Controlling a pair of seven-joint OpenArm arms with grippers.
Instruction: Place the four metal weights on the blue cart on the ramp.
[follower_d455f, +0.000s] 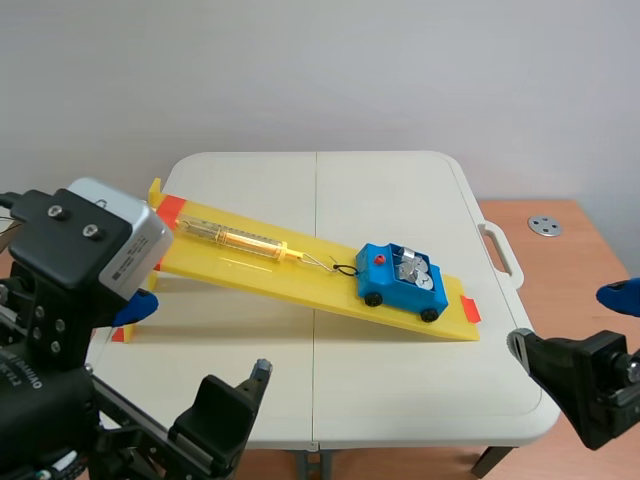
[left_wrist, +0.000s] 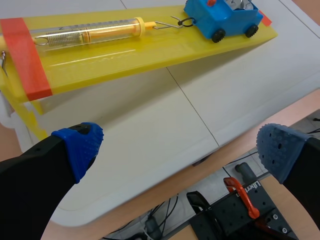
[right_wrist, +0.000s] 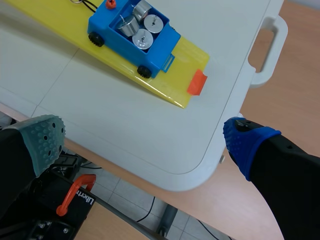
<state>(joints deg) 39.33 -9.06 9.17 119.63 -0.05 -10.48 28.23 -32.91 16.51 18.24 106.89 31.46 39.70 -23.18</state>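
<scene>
The metal weights sat inside the blue cart, small shiny cylinders packed close together in its open bed. From the right wrist view I counted what looked like four, though they were crowded enough that I would not swear to it. The cart stood on its wheels low on the yellow ramp, near the orange-taped bottom end. A thin wire hook joined its front to the spring scale lying up the slope. The ramp rested on the white folding table.

Both tools hung back at the near edge of the table, well apart from the cart. The left gripper had its fingers spread wide with nothing between them, and so did the right gripper.

To my eye the loading looked done, so the job was mostly about leaving it alone. The cart seemed to be kept from rolling only by that hook. Any move near it would be best made high and wide of the ramp, since a nudge could tip a weight out or jerk the scale.
</scene>
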